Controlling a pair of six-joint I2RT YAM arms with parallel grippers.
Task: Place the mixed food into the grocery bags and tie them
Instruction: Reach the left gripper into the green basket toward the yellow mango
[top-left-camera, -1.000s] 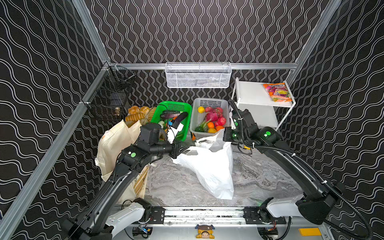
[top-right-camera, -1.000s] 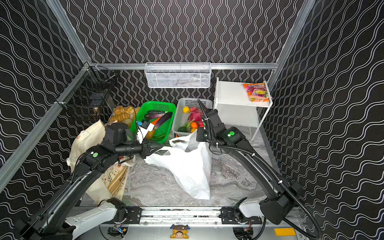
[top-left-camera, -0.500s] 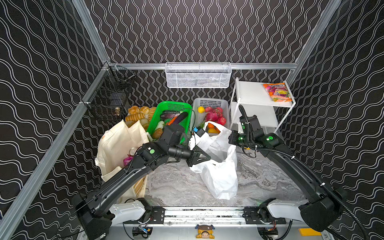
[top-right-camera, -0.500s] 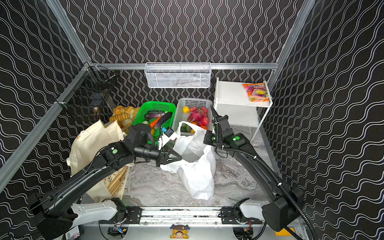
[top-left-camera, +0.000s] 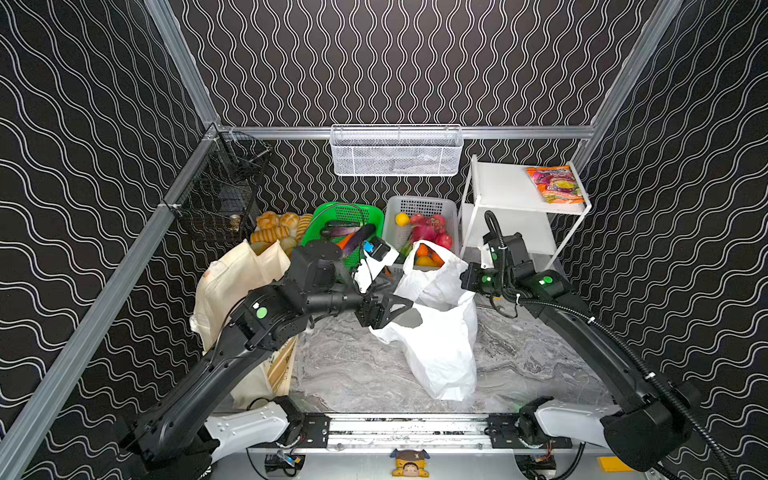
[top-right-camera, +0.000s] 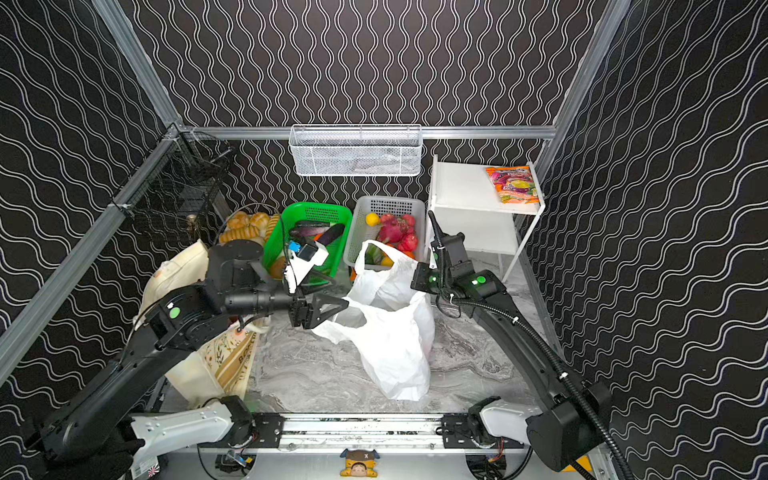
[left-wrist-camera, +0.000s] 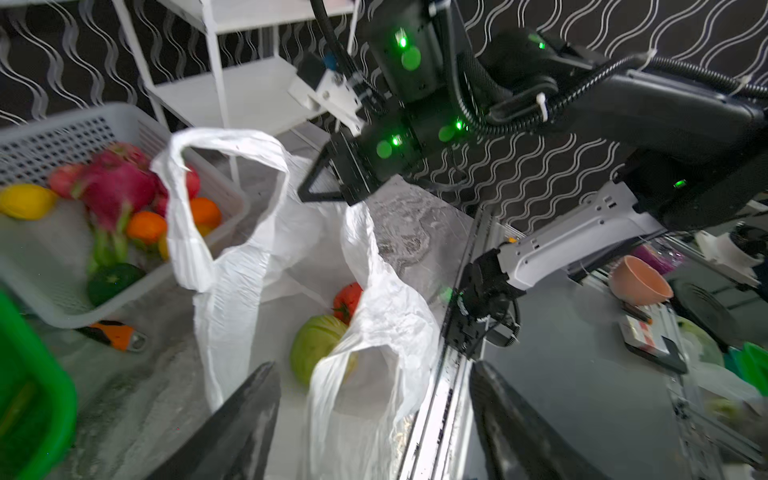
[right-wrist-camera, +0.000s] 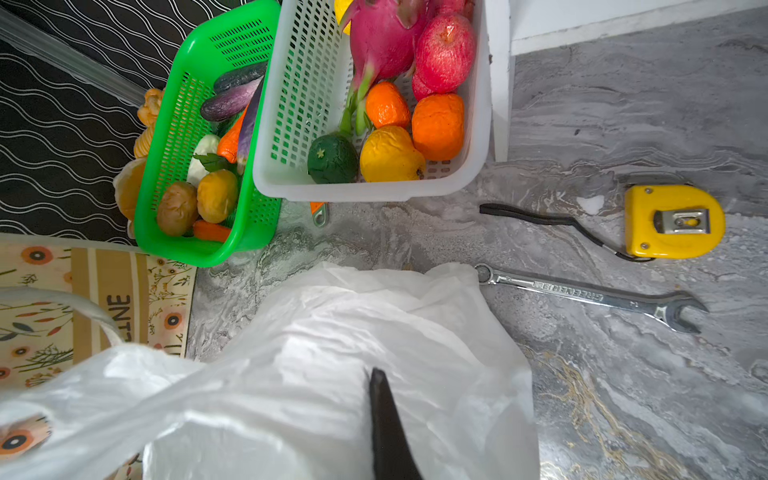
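Plastic bag (top-left-camera: 440, 353) sits in the middle of the surface (top-left-camera: 353, 370), mouth gaping, with a pale green cabbage (left-wrist-camera: 316, 349) and a red round vegetable (left-wrist-camera: 348, 296) inside. Right claw (left-wrist-camera: 316, 189) is pressed together, pinching the bag's far rim and holding it up. Left claw (top-left-camera: 397, 307) is spread wide, the near handle loop lying loose between its fingers. Cream tote (top-left-camera: 232, 286) slumps at the surface's left side, beside the green basket (top-left-camera: 332, 214).

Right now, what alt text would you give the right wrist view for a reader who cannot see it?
The shut right gripper pinches a white plastic carrier bag that fills the foreground. Beyond it on the grey marble table sit a green basket of vegetables, a white basket of fruit, a yellow tape measure and a wrench.
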